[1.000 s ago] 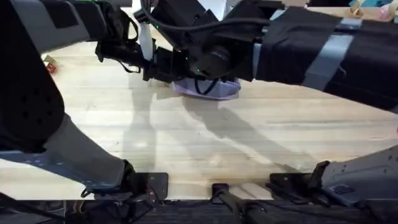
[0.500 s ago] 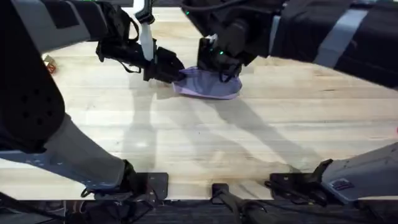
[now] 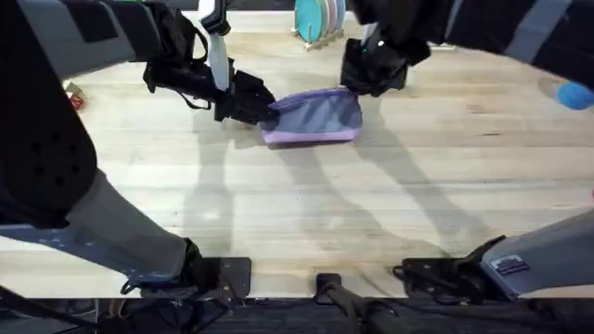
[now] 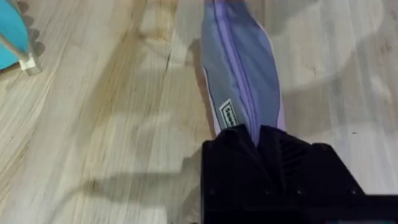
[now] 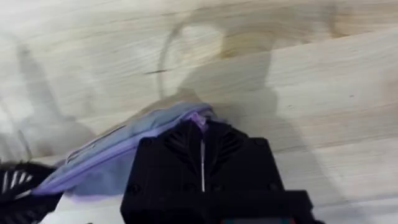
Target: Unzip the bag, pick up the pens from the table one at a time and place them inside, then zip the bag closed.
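overhead view: left hand (image 3: 263,109) clamps one end of the bag (image 3: 316,118), right hand (image 3: 369,76) pinches the zipper end at upper centre; excess tension may slip either grip.

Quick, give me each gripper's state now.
Left gripper: shut on the bag, at one end.
Right gripper: shut on the bag's other end.

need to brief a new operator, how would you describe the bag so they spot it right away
On the pale wooden table, look toward the far middle, where the two black grippers meet. Between them lies the bag, a long, flattish lilac pouch with a zipper along its length, the left gripper pinching one end and the right gripper at the other. It is the one soft purple thing there.
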